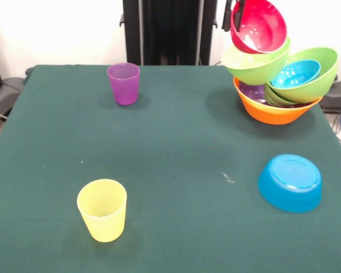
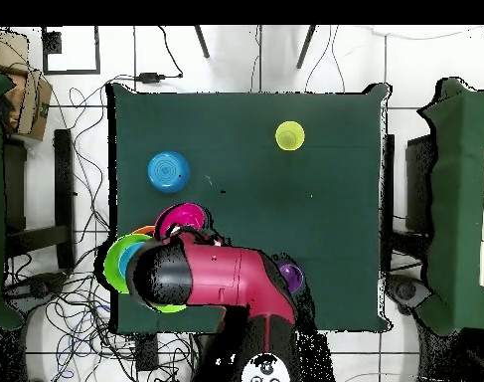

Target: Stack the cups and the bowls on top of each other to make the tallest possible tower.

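The tower stands at the table's far right: a large orange bowl (image 1: 271, 112) holds a shallow purple bowl (image 1: 252, 91), lime green bowls (image 1: 312, 79) and a blue bowl (image 1: 295, 74). Another green bowl (image 1: 254, 65) sits on top at the left. My gripper (image 1: 237, 14) comes in at the top edge, shut on the rim of the pink-red bowl (image 1: 260, 25), which hangs steeply tilted just above that green bowl. A second blue bowl (image 1: 290, 182) lies upside down at the near right. The purple cup (image 1: 124, 83) and the ribbed yellow cup (image 1: 102, 210) stand upright and apart.
In the overhead view my red and black arm (image 2: 226, 279) covers most of the pile; the pink-red bowl (image 2: 183, 219), the blue bowl (image 2: 168, 171), the yellow cup (image 2: 289, 135) and the purple cup (image 2: 291, 277) show. The pile stands close to the table's edge.
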Available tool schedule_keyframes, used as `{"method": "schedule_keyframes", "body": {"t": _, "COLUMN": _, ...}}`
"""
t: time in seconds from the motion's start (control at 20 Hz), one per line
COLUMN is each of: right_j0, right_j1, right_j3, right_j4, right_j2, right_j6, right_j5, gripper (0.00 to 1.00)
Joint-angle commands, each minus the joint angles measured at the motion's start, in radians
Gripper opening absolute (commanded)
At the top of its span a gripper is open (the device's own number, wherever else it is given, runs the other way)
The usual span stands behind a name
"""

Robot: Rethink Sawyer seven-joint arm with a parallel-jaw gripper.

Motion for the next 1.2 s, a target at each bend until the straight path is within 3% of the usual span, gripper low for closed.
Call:
{"method": "schedule_keyframes", "body": {"t": 0.05, "right_j0": 0.000, "right_j1": 0.098, "right_j3": -0.025, "right_j4": 0.029, "right_j2": 0.023, "right_j6": 0.168, "right_j5": -0.014, "gripper": 0.00}}
{"method": "schedule_keyframes", "body": {"t": 0.5, "right_j0": 0.001, "right_j1": 0.121, "right_j3": -0.019, "right_j4": 0.039, "right_j2": 0.025, "right_j6": 0.167, "right_j5": -0.052, "gripper": 0.00}}
{"method": "schedule_keyframes", "body": {"t": 1.2, "right_j0": 0.088, "right_j1": 0.091, "right_j3": 0.008, "right_j4": 0.058, "right_j2": -0.026, "right_j6": 0.231, "right_j5": -0.048, "gripper": 0.00}}
